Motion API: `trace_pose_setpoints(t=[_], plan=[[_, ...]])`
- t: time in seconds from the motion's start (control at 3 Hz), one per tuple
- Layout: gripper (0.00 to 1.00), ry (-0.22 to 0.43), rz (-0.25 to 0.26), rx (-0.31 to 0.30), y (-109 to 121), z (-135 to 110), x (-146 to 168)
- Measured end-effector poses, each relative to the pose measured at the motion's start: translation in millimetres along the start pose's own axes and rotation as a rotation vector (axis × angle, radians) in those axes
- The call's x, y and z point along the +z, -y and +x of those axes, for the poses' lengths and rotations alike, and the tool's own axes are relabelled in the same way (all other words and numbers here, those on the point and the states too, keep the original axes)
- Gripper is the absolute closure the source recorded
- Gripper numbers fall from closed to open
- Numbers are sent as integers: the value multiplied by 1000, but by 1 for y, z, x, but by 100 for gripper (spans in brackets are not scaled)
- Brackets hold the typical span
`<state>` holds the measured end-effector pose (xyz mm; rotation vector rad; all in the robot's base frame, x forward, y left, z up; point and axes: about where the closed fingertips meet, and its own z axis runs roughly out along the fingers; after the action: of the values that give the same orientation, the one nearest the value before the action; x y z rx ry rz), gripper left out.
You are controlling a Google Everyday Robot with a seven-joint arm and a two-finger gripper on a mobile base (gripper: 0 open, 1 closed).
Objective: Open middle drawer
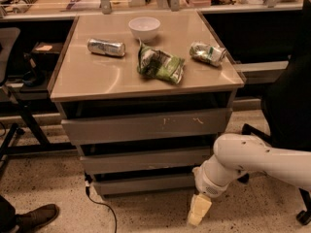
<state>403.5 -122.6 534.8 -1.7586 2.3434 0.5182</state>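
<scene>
The middle drawer (146, 160) is a wide, shallow grey front without a handle, second of three in the cabinet under the beige top (92, 79). It sits pushed in, about flush with the others. Above it is the taller grey drawer (146, 126) with pale scratch marks, below it a smaller plain grey front (146, 183). My gripper (199, 211) is cream-coloured and hangs pointing down near the floor. It is in front of the cabinet's lower right corner, below and right of the middle drawer, apart from it. The white arm (248, 161) reaches in from the right.
On the top lie a white bowl (144, 28), a silver can (106, 47), a green snack bag (160, 64) and a crumpled packet (207, 53). A black chair (289, 106) stands right. A cable (103, 207) and a brown shoe (35, 217) are on the floor left.
</scene>
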Motion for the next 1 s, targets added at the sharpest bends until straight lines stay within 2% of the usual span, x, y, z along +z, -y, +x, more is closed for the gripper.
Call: trace_pose_setpoints(t=[0.33, 0.67, 1.0], plan=[[0, 22, 24, -2, 4, -1, 7], [0, 97, 117, 10, 50, -7, 24], [0, 97, 117, 10, 51, -7, 24]])
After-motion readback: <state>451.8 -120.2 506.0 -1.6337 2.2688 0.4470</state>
